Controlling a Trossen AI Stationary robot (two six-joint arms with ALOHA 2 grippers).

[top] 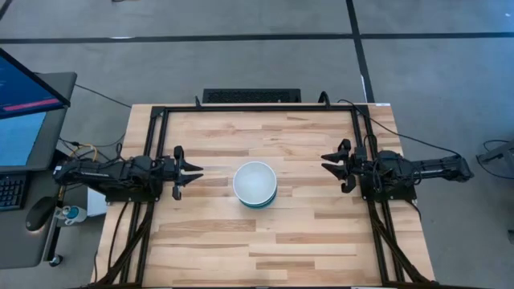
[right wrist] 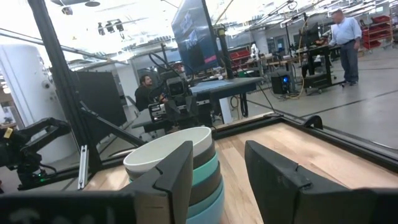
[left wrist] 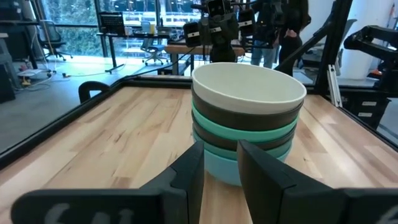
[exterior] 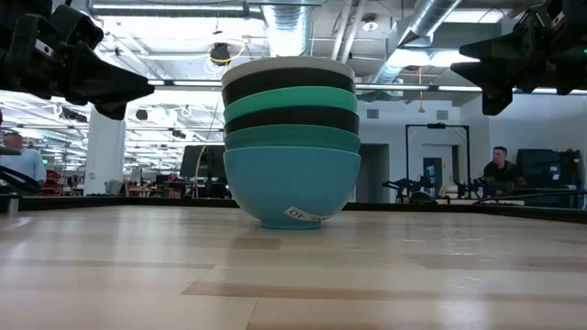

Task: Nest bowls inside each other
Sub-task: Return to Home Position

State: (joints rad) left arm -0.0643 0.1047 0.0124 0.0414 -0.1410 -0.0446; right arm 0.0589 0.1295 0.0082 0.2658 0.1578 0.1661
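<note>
The bowls stand nested in one stack at the table's middle, its bottom bowl resting on the wood. In the low view the stack shows a white bowl on top, then black, teal-green, black, a green-cyan one and a blue bowl at the base. The stack also shows in the left wrist view and the right wrist view. My left gripper hovers open to the stack's left, my right gripper open to its right. Neither touches a bowl.
A black frame runs around the wooden table top. A keyboard lies beyond the far edge and a monitor stands to the left. People show in the room behind.
</note>
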